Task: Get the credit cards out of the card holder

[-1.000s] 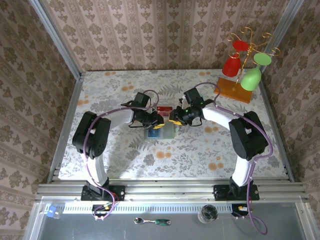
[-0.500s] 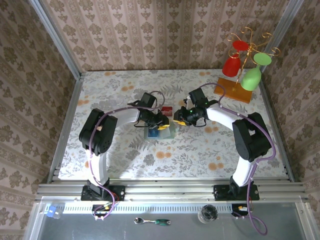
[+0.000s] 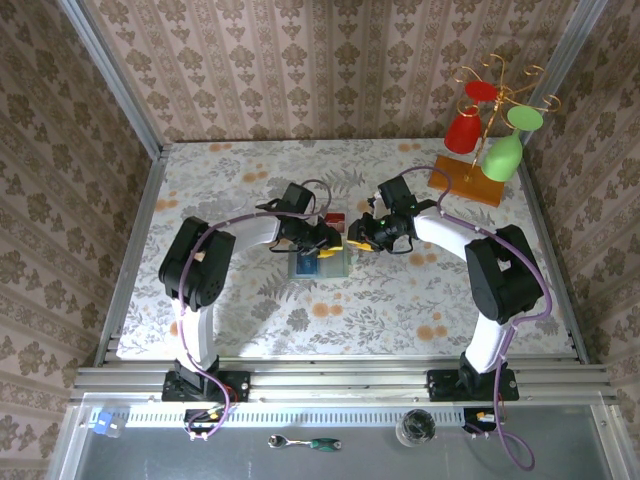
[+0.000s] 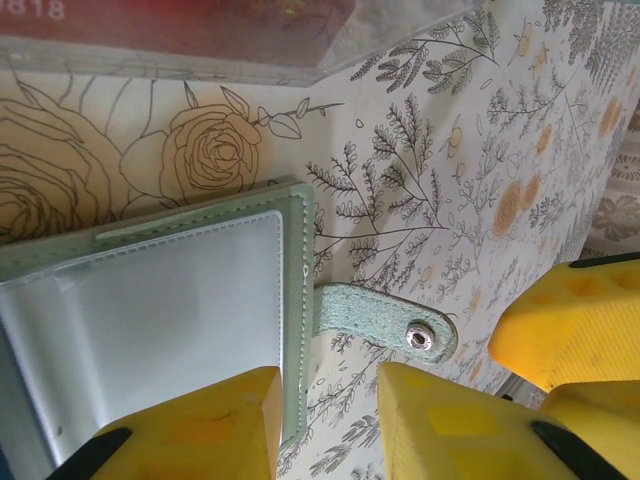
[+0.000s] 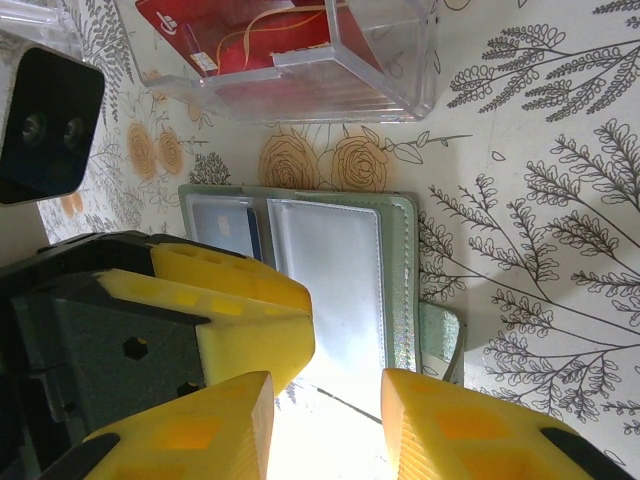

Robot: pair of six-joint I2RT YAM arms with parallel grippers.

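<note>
Yellow-fingered claws meet at mid-table (image 3: 230, 190). The left arm (image 3: 235, 238) rises from its base to a bent elbow and runs its forearm rightward. The right arm (image 3: 450, 232) mirrors it, reaching leftward. The left claw (image 4: 330, 410) points down with its jaws parted partway and nothing clamped between them. Under it lie the right edge of the open grey-green card holder (image 4: 200, 290) and its snap strap (image 4: 385, 322). The right claw (image 5: 328, 420) hangs just beside it, jaws likewise partly apart. The holder's clear pocket runs into that gap, but I cannot tell whether it is gripped. The holder lies flat on the table under both claws, a blue card (image 5: 225, 228) still in its left pocket. Just beyond it stands a clear plastic box (image 5: 390, 60) with a red card (image 5: 250, 35) inside.
</note>
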